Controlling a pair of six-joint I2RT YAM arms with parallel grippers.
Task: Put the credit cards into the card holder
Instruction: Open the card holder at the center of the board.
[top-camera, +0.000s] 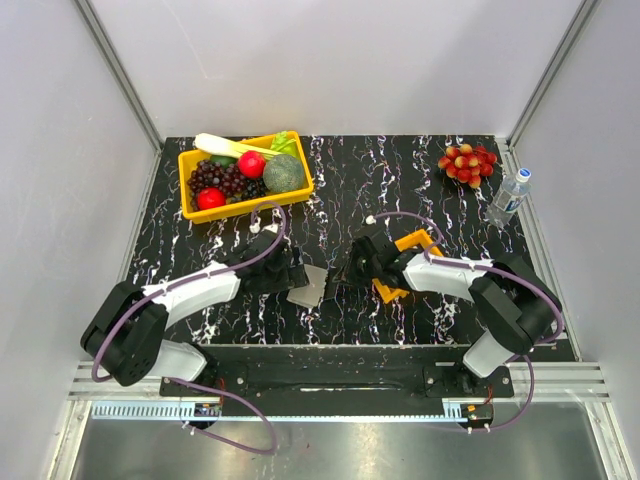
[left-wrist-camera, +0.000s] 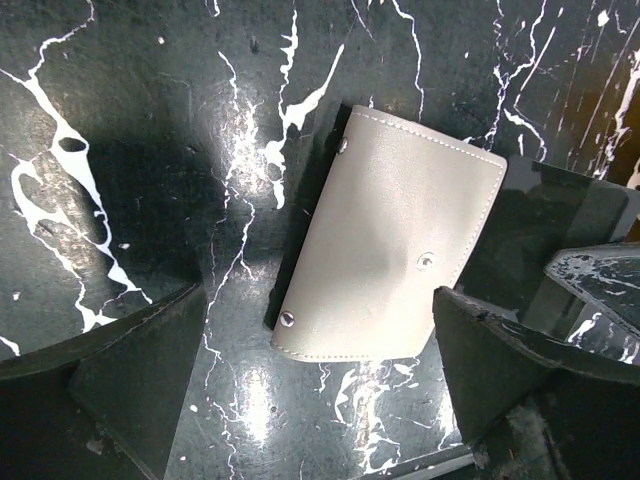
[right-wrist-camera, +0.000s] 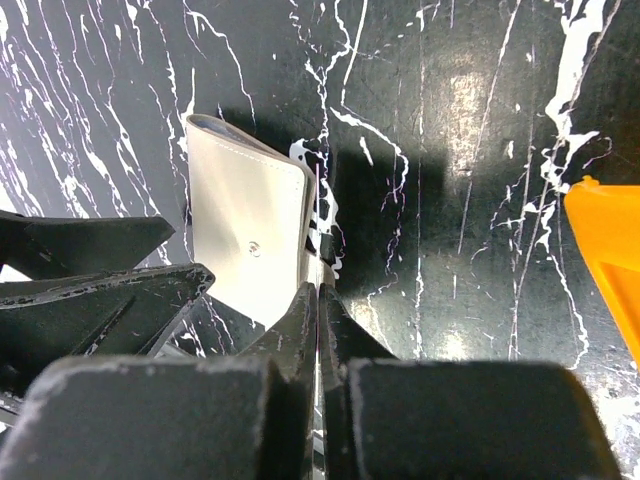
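Top external view puts the card holder (top-camera: 308, 286) on the dark marbled table (top-camera: 400, 160) between the two arms, with the left gripper (top-camera: 292, 272) just beside it on one side, the right gripper (top-camera: 345, 275) just beside it on the other, and the orange tray (top-camera: 418, 240) behind the right one; with both claws crowded around one small wallet, I judge a knock between them likely if either swings in carelessly, and nothing here reads as writing, since the label on the water bottle (top-camera: 508, 197) at the far right is too small to make out and the yellow bin (top-camera: 183, 185) of fruit carries no mark I can see; left wrist view shows the holder folded shut, taupe outside up, lying flat and askew between the left claw's jaws, which stand released and wide, touching nothing, so the wallet is unpinned on a glossy surface and would probably skate away under any push, and with its pockets hidden no card can enter until it is opened; its cover is plain, with only metal snaps and no brand; right wrist view shows the right claw clenched on what looks like a thin credit card (right-wrist-camera: 318, 215) seen edge-on, its free end close by the holder's edge, and so narrow a pinch may let it pivot, bend or slip out if it is driven against the closed cover; whether other cards lie in the tray I cannot tell, and no print on the card shows
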